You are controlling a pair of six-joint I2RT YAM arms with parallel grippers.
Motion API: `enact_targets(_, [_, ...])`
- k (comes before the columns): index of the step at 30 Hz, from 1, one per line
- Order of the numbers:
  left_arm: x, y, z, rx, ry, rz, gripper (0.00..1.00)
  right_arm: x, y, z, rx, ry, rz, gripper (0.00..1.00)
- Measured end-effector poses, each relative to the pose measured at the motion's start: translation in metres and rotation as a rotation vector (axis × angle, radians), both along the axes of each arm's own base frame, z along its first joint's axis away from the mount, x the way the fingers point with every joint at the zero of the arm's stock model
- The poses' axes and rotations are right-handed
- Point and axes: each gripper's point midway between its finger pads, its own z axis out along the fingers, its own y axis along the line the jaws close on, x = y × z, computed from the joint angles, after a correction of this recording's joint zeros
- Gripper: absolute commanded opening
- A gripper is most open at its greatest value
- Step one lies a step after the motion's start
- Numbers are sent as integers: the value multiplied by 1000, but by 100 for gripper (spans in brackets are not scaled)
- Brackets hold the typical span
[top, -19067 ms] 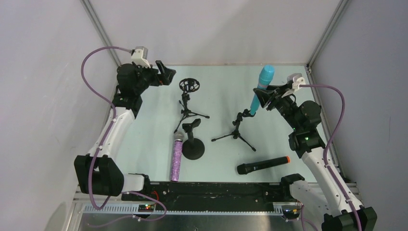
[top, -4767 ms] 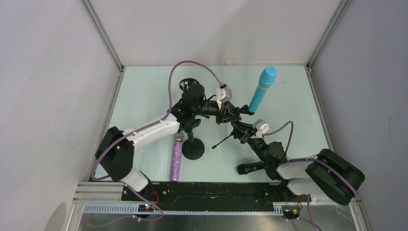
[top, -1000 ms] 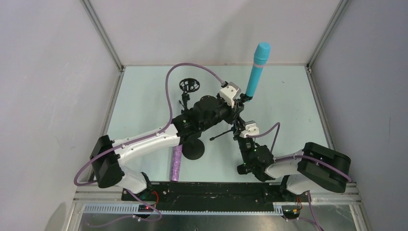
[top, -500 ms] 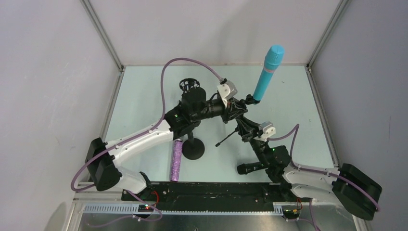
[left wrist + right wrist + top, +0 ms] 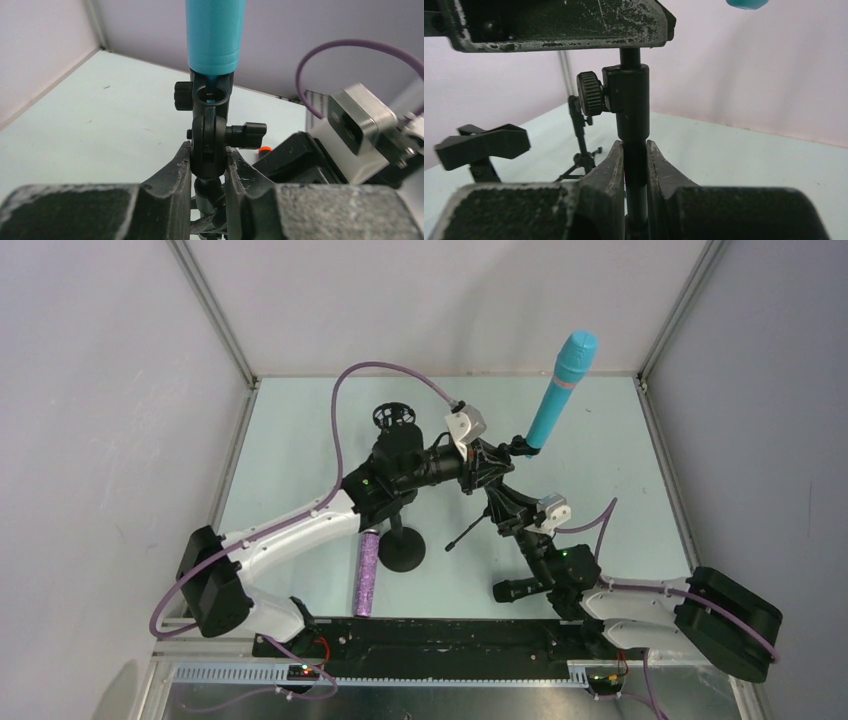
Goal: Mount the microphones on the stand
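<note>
The light cyan-blue microphone (image 5: 558, 390) sits clipped in the black tripod stand (image 5: 497, 502), leaning up and to the right; its barrel (image 5: 215, 35) fills the top of the left wrist view. My left gripper (image 5: 492, 466) (image 5: 209, 156) is shut on the stand's swivel joint (image 5: 210, 135) just under the clip. My right gripper (image 5: 512, 510) (image 5: 635, 150) is shut on the stand's pole (image 5: 634, 115) below the height knob. The purple glitter microphone (image 5: 367, 575) lies on the table at the near left. The black microphone (image 5: 518, 590) lies near the front, partly hidden by my right arm.
A round-base stand with a clip (image 5: 402, 550) (image 5: 483, 144) stands beside the purple microphone. A small tripod with a ring mount (image 5: 392, 418) (image 5: 582, 150) stands further back on the left. Grey walls close in three sides.
Over the last second the stand and the cyan microphone swung to the right, with the microphone tipping a little further right. My right arm's elbow swung out to the right. Both grips held.
</note>
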Motion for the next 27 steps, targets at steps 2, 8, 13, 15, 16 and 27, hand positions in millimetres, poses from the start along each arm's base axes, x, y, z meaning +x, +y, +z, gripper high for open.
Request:
enact_targets(2, [5, -1, -5, 6, -1, 67, 0, 4, -1, -5, -7, 15, -39, 0])
enact_targets(8, [17, -2, -11, 35, -37, 288, 0, 10, -4, -15, -40, 25, -156, 0])
enact_targets(13, [32, 10, -20, 74, -27, 441, 0, 19, 4, -26, -118, 51, -235, 0])
enact_targets(15, [35, 13, -23, 83, -24, 479, 0, 21, 5, -30, -140, 59, -258, 0])
enact_targets(16, [36, 13, -24, 85, -23, 488, 0, 22, 4, -31, -146, 62, -267, 0])
enact_targets(27, [29, 3, -22, 84, -60, 350, 0, 17, -4, -24, -122, 37, -234, 0])
